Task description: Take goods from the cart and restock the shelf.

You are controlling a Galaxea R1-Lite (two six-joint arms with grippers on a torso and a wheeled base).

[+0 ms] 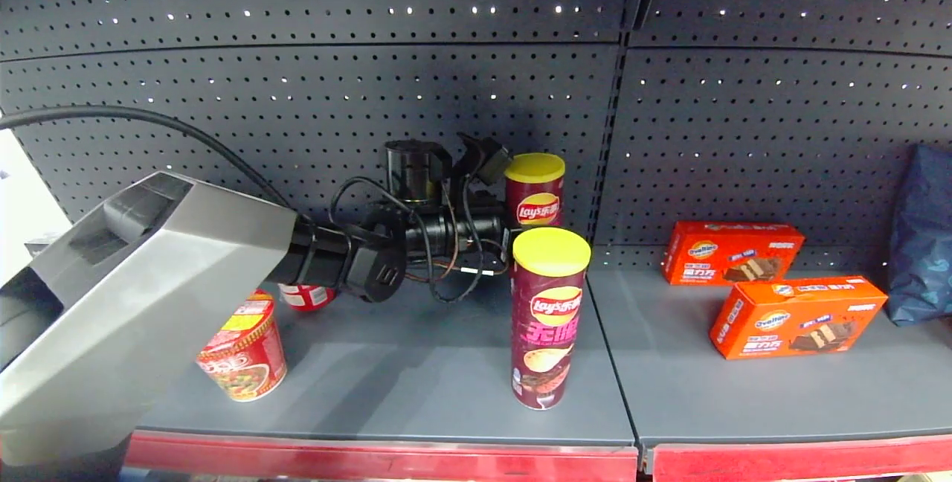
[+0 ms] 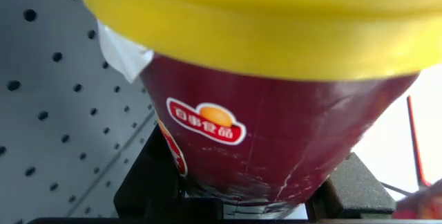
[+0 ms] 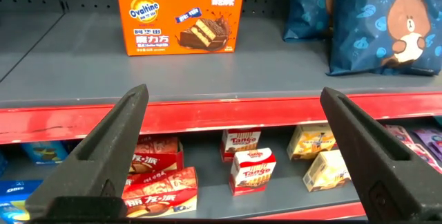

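Chip can (image 1: 534, 195), likely light, stiff yet dentable and slick, is clamped low on its body by the left gripper (image 2: 248, 196) at the back edge of the shelf (image 1: 416, 370), behind a second can (image 1: 549, 318); right gripper (image 3: 233, 99) is spread, empty.

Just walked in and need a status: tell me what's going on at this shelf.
The left gripper is clamped on a maroon cylindrical crisp can with a yellow lid, at the back of the grey metal shelf near the pegboard wall. Its base is hidden, so whether it is set down is unclear. A second matching can stands upright in front of it. The right gripper hangs open and empty in front of the shelf, facing the orange cardboard boxes.
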